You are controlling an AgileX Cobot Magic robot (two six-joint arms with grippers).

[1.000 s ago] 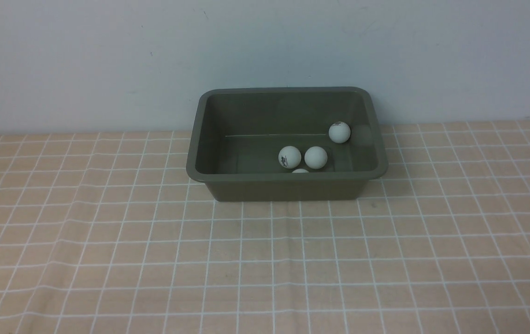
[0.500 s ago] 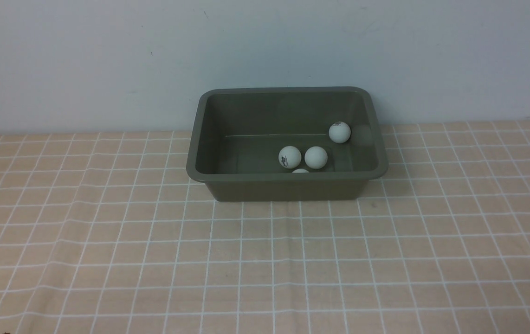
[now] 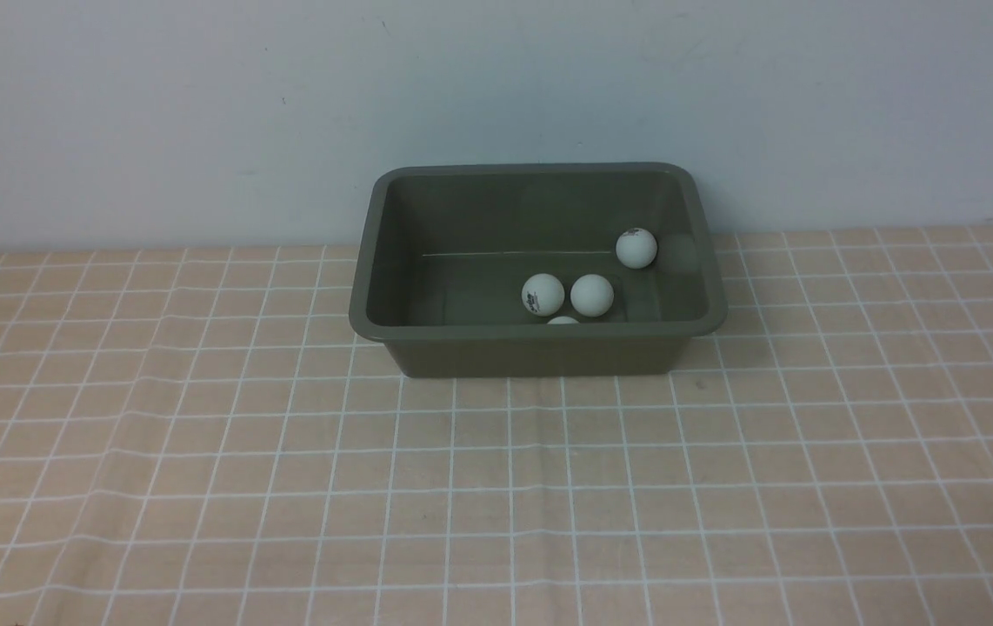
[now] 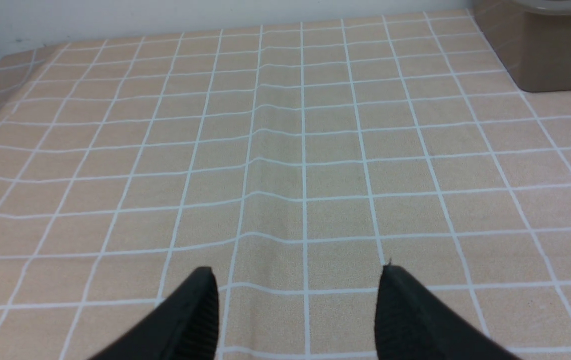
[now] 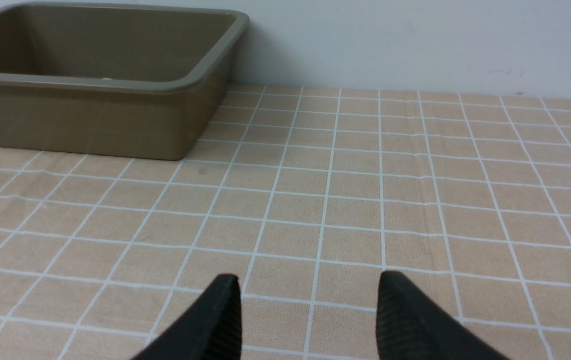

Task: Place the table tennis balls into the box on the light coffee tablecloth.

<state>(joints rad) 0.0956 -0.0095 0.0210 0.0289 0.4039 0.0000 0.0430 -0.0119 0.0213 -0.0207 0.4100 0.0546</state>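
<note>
Four table tennis balls in the box, light coffee tablecloth beneath

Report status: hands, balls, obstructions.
Both hands, left and right, open and empty. Four balls visible in the box. Nothing in the way on the tablecloth.

Support surface: a light peach-tan tablecloth printed with a grid of thin white lines, covering the whole work area up to a pale wall; it showed shallow creases on the robot's left side. Resting directly on it: one rectangular olive-green plastic tub with rounded corners and a flared rim, standing upright at the far middle of the cloth, close to the wall.
</note>
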